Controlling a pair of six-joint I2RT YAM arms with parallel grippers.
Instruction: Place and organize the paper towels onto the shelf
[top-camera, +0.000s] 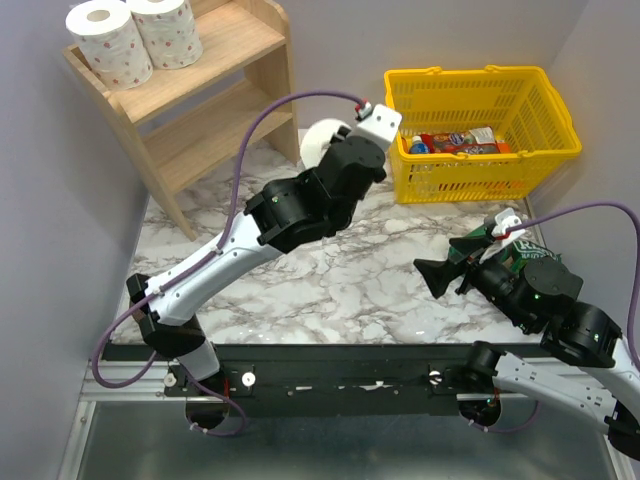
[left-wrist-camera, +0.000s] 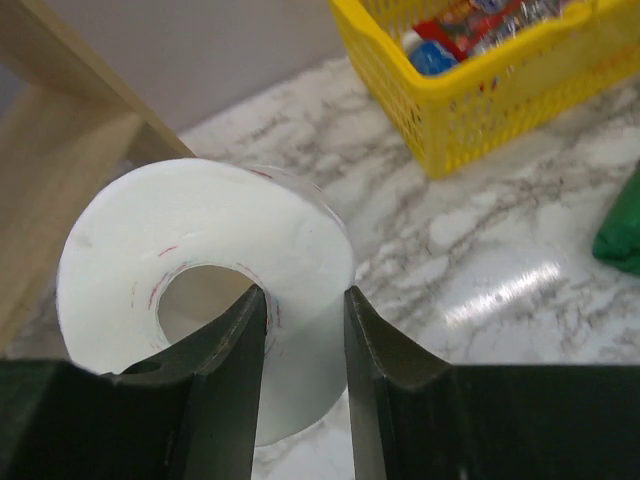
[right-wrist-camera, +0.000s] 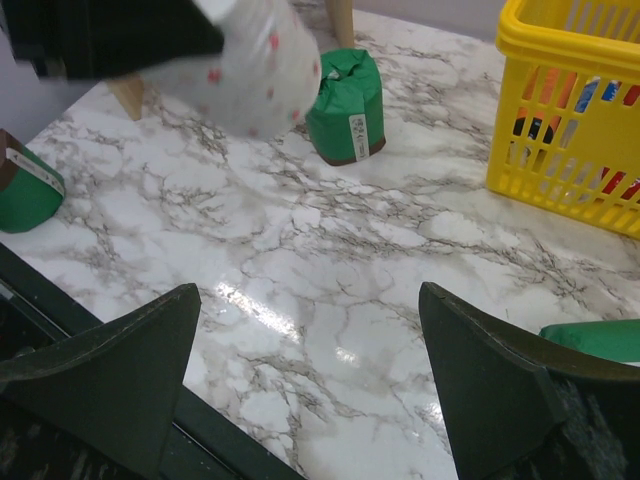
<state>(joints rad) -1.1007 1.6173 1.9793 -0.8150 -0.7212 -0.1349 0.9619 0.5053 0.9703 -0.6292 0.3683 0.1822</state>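
Note:
My left gripper (left-wrist-camera: 305, 300) is shut on a white paper towel roll (left-wrist-camera: 200, 240), one finger inside the hollow core and one on the outer wall. The top view shows this roll (top-camera: 320, 140) held above the table, right of the wooden shelf (top-camera: 215, 95). Two white spotted rolls (top-camera: 135, 35) stand on the shelf's top tier. In the right wrist view a dark green bag (right-wrist-camera: 345, 110) stands near a shelf leg, and another green bag (right-wrist-camera: 25, 185) lies at the left edge. My right gripper (right-wrist-camera: 310, 290) is open and empty over the marble.
A yellow mesh basket (top-camera: 545, 150) with snack packets stands at the back right and also shows in the left wrist view (left-wrist-camera: 500, 110). A flat green packet (top-camera: 505, 245) lies beside my right gripper. The shelf's lower tier (top-camera: 210, 135) is bare.

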